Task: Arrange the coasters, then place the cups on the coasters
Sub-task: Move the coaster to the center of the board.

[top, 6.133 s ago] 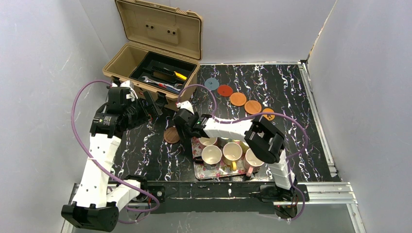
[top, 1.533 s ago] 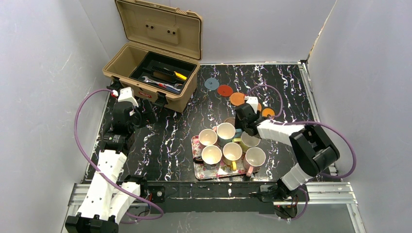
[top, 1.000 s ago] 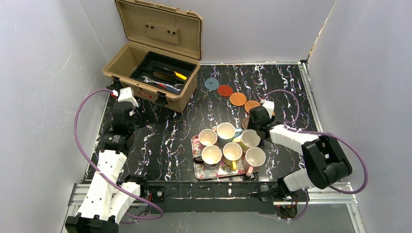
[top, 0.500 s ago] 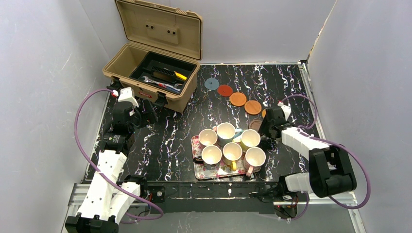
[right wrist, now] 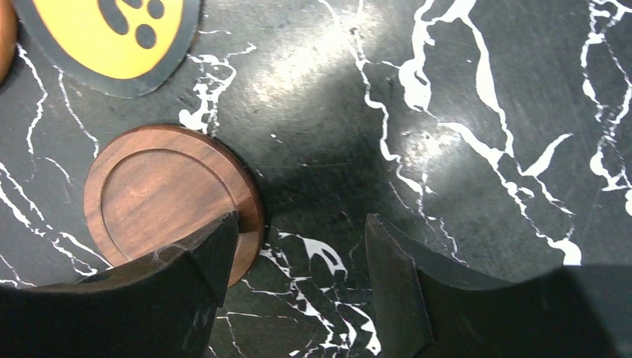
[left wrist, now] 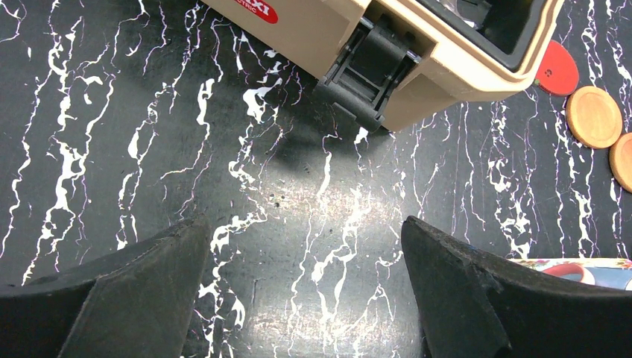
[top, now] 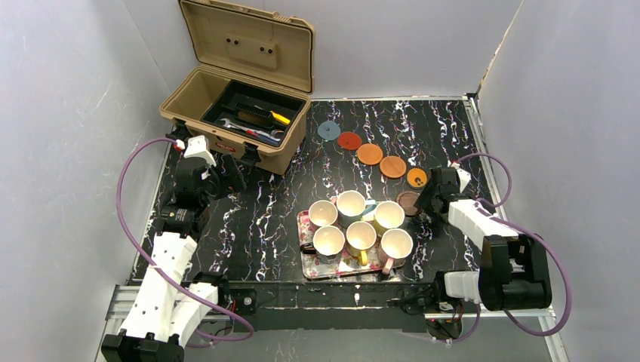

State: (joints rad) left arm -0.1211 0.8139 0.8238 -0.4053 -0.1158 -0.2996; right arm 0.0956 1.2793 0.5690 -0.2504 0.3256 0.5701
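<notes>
Marbled bench: brown coaster thin, stiff, probably light; pinch at rim. Right claw released beside it; left claw agape.

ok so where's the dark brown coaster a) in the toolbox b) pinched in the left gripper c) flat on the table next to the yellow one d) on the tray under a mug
c: the dark brown coaster lies flat on the table beside the yellow-orange coaster, right gripper open by it.

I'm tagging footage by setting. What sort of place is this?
Probably a robotics lab cell, not a home: two robot arms bolted at a table edge, plain grey walls boxing it in, and an open toolbox.
</notes>
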